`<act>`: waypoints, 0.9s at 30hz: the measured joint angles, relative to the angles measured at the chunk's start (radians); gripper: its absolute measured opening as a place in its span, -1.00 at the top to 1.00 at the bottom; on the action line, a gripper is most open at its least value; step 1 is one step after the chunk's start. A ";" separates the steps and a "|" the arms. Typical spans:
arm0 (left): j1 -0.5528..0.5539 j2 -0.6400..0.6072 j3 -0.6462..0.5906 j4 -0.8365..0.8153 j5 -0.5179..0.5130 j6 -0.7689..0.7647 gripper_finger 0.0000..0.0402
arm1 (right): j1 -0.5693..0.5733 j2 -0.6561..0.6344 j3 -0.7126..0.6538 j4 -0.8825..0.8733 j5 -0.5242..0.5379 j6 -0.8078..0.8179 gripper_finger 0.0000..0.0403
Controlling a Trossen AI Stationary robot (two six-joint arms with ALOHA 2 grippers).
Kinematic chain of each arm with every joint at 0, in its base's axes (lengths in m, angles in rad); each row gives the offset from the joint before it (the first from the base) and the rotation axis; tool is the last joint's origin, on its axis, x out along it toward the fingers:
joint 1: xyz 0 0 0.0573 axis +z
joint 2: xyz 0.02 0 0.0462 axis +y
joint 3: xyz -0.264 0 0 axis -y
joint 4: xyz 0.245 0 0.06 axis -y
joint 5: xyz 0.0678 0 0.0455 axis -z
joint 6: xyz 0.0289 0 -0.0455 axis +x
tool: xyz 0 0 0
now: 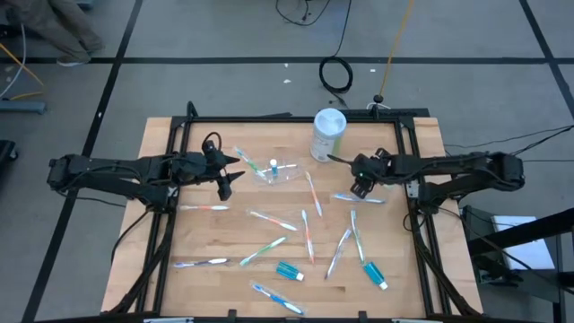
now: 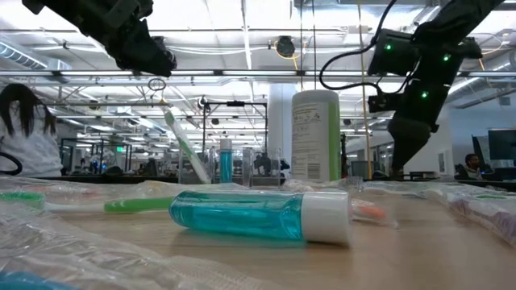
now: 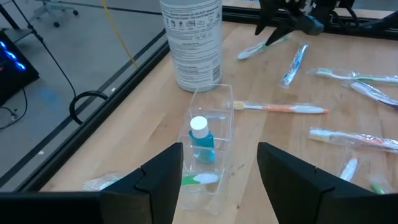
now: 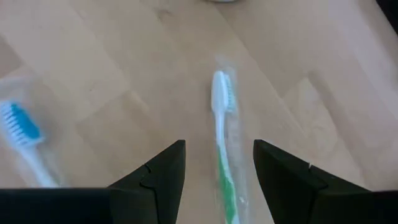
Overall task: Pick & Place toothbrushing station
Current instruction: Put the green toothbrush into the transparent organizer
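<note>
A small clear cup (image 1: 280, 171) stands on the table near the far middle; in the left wrist view (image 3: 211, 109) it holds a blue toothpaste tube (image 3: 201, 142) and a green toothbrush (image 3: 200, 179). My left gripper (image 1: 226, 176) hovers open to the cup's left, raised above the table (image 2: 149, 55), empty. My right gripper (image 1: 359, 184) is open, its fingers on either side of a wrapped green-handled toothbrush (image 4: 222, 134) lying on the table. Several more wrapped toothbrushes (image 1: 269, 219) and two blue tubes (image 1: 289, 271) lie scattered on the table.
A tall white-and-green canister (image 1: 328, 135) stands at the far edge, just beyond the cup and close to my right gripper. A blue-bristled toothbrush (image 4: 22, 134) lies beside the green one. A black frame (image 1: 170, 215) runs along the table's sides.
</note>
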 joint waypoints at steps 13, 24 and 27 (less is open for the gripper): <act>0.000 0.000 0.000 0.000 0.000 0.043 -0.06 | -0.136 0.143 0.000 0.090 -0.098 -0.075 0.10; 0.000 0.000 0.001 0.000 0.003 0.006 -0.06 | -0.152 0.232 0.002 0.121 -0.113 -0.054 0.22; 0.000 0.000 0.001 0.000 0.003 -0.034 -0.06 | -0.152 0.236 0.003 0.123 -0.124 -0.013 0.39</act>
